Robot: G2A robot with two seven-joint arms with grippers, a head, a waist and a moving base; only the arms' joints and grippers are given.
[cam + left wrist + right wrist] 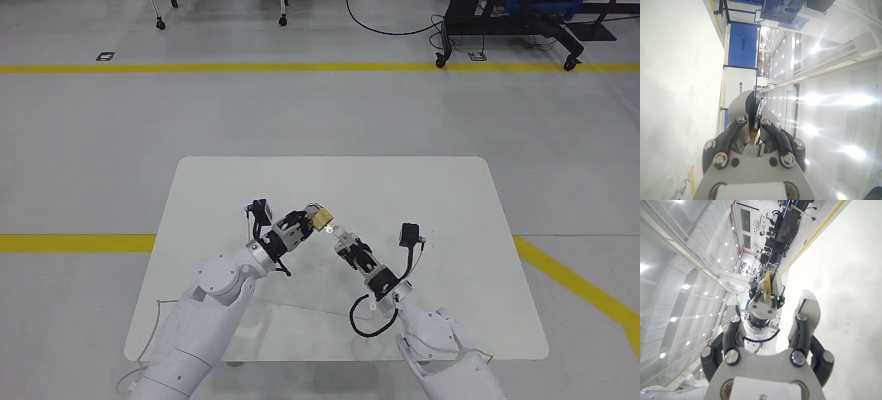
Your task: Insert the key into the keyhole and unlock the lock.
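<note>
A brass padlock (321,217) hangs above the middle of the white table (450,200), with my left gripper (308,221) shut on it. In the left wrist view the brass body (755,136) and the silver shackle (761,107) sit clamped between the fingers. From the right wrist view the padlock (767,283) faces me, and a silver key (765,297) sticks out of its lower end. My right gripper (344,241) is a short way from the lock. It is open (770,305) with nothing between its fingers and points at the key.
The table has rounded corners and bare surface on all sides of the arms. A black cable (365,322) loops off the right forearm. Yellow floor lines (300,68) and wheeled stands (500,35) lie beyond the far edge.
</note>
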